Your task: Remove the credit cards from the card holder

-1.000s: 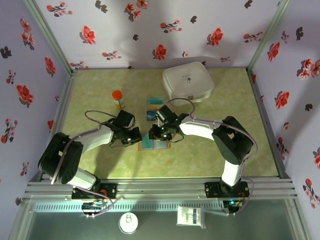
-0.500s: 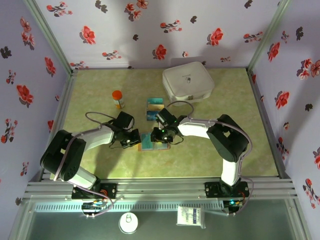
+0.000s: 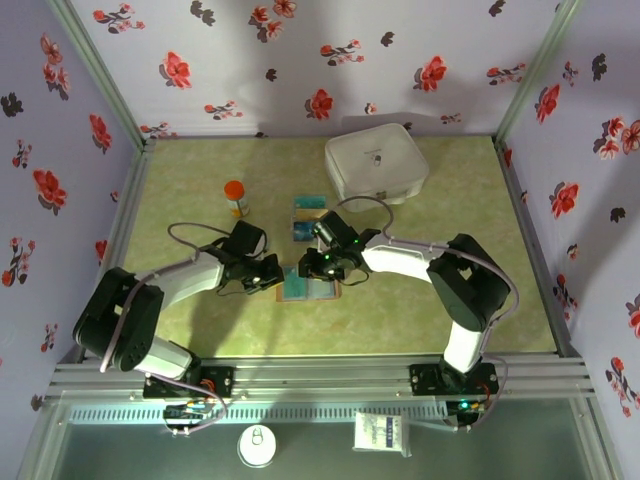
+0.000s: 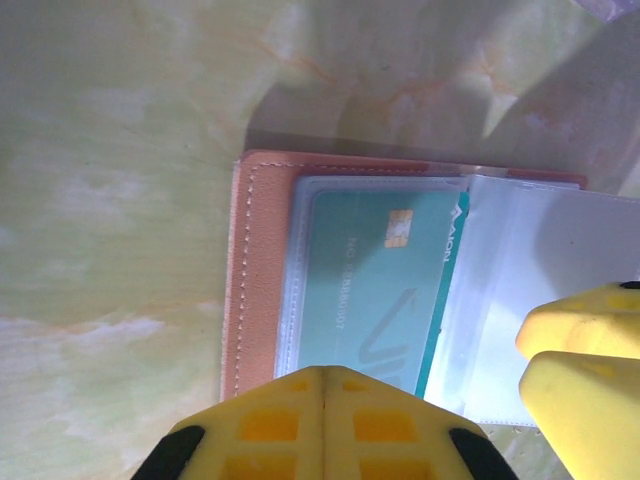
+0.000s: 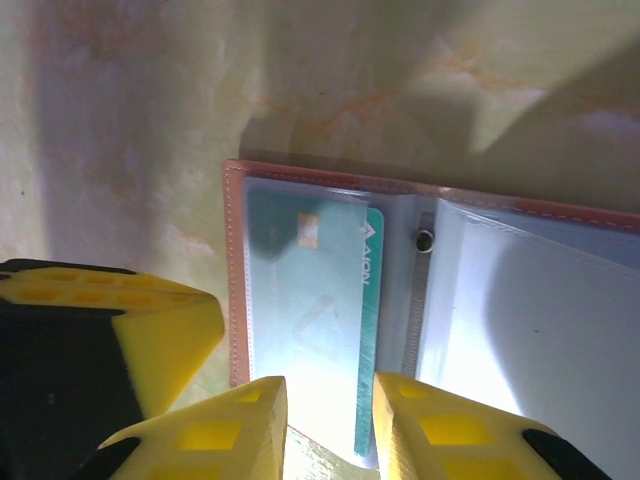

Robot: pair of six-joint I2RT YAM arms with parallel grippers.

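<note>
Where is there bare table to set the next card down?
Bare: the right side between the white case, the right arm and the wall; the back-left corner behind the orange-capped bottle; the front strip below the card holder. Crowded: the centre, where the left gripper and right gripper meet at the holder, with three laid-out cards just behind.

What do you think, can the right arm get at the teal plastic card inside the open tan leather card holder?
Probably yes. The right gripper hangs with jaws part open astride the near end of the teal card; the card holder lies open and only a clear sleeve covers it.
</note>
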